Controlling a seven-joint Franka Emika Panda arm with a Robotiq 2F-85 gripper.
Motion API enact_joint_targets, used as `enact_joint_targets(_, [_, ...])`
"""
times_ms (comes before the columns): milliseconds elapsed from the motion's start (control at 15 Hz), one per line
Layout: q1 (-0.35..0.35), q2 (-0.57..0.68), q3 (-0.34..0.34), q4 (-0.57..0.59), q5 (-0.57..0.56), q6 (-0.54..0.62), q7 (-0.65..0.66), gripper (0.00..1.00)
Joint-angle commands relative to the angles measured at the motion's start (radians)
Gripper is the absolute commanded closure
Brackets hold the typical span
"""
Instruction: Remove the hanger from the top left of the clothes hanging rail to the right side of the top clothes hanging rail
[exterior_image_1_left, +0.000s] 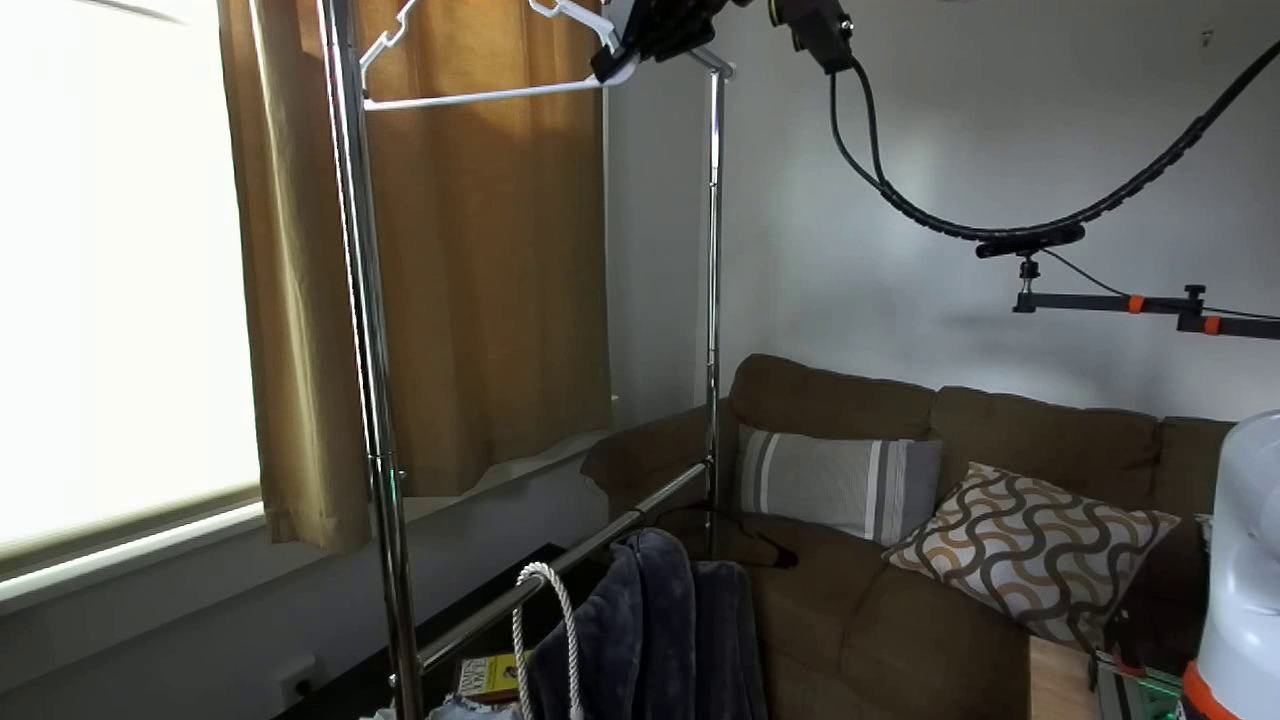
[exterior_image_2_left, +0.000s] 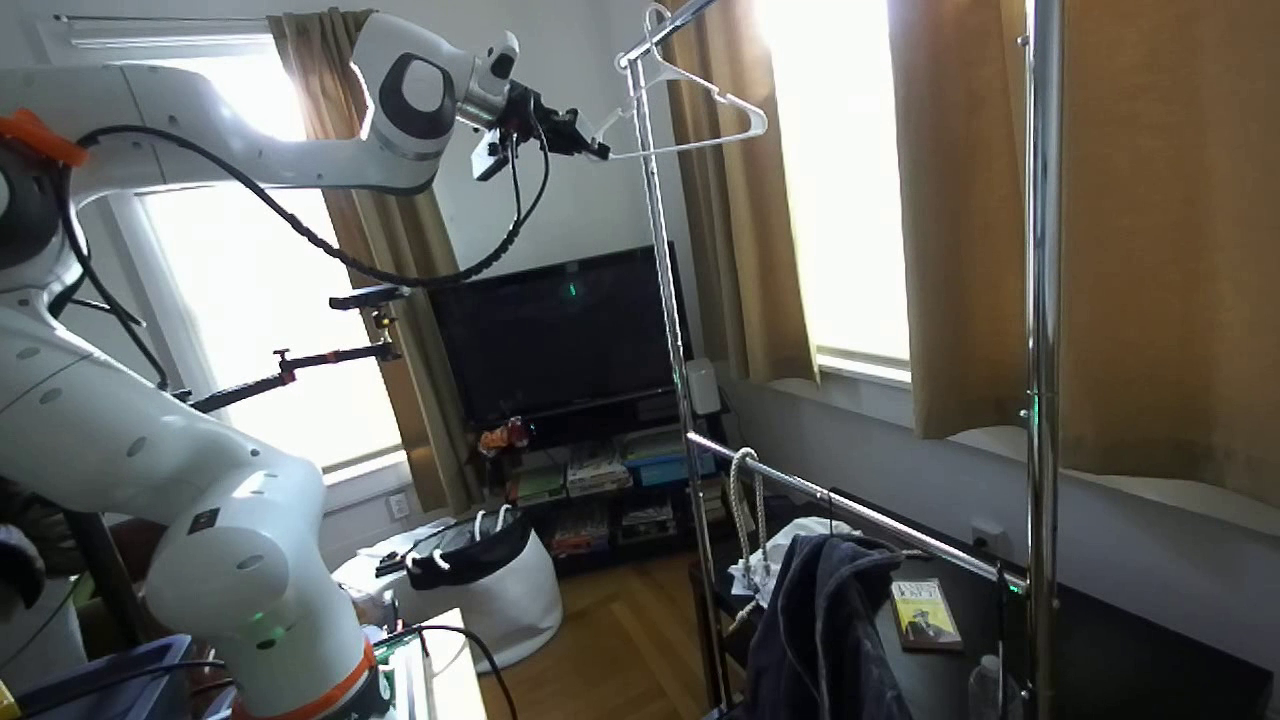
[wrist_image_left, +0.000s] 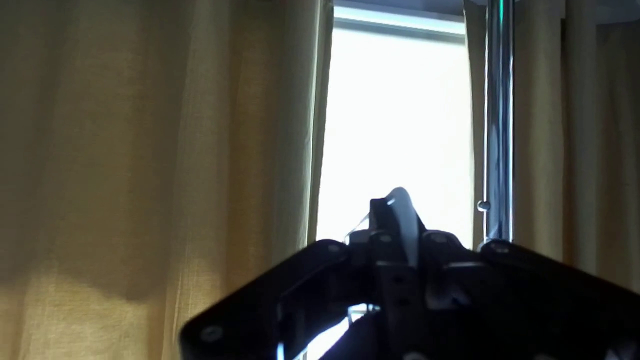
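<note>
Up at eleven o'clock in an exterior view, there's our hanger (exterior_image_1_left: 485, 94), and at twelve the gripper (exterior_image_1_left: 605, 65) has it by one lower corner! Its long axis runs from that grip toward nine, dipping slightly. Now, in an exterior view, the hook (exterior_image_2_left: 649, 20) points up at twelve, overlapping the top rail (exterior_image_2_left: 690, 15); whether it bears there, we can't tell. From the grip, the long axis reaches toward three, rising a touch. It looks like light, stiff, slick plastic, and we like this corner hold: hook left clear, though the far end may swing. On to the wrist view: jaws clenched near four, around what we take for the hanger's pale edge, tip aimed just short of twelve.
</note>
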Motion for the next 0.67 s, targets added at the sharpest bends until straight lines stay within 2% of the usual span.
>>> enact_joint_targets(0, [-0.043, -0.055, 0.016, -0.032, -0.027, 0.038, 0.062, 0.98])
enact_joint_targets(267, [-0.017, -0.108, -0.016, -0.119, -0.004, 0.045, 0.023, 0.98])
enact_joint_targets(600, [-0.022, -0.219, -0.032, -0.321, 0.011, 0.102, 0.044, 0.97])
